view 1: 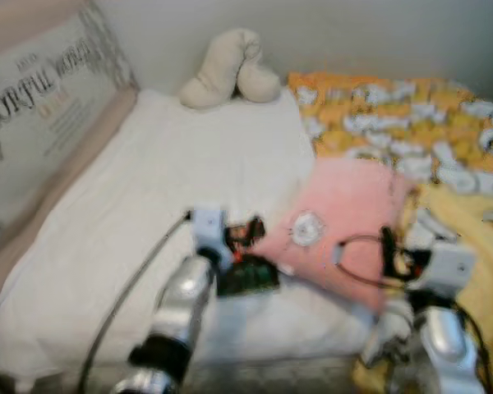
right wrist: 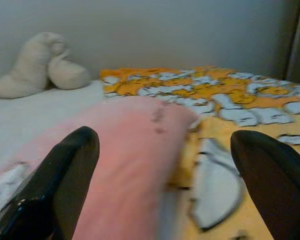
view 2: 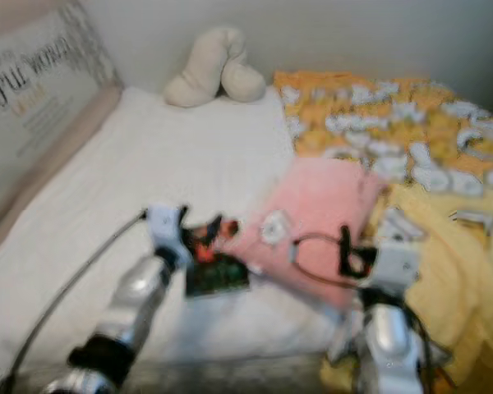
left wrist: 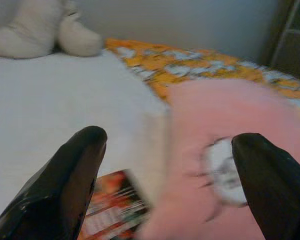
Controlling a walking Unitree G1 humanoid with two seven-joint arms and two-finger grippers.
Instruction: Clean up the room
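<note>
Both hands have their fingers apart: the left hand (left wrist: 167,165) at the near left edge of the pink pillow (view 1: 345,226), the right hand (right wrist: 165,165) at its right edge; the white bed (view 1: 189,172) spreads far left.

The large pillow (view 1: 41,107) leaning at the head of the bed carries decorative grey lettering, blurred but readable as "COLORFUL WORLD". The small red and green packet (left wrist: 112,212) on the white sheet bears print that cannot be made out.
</note>
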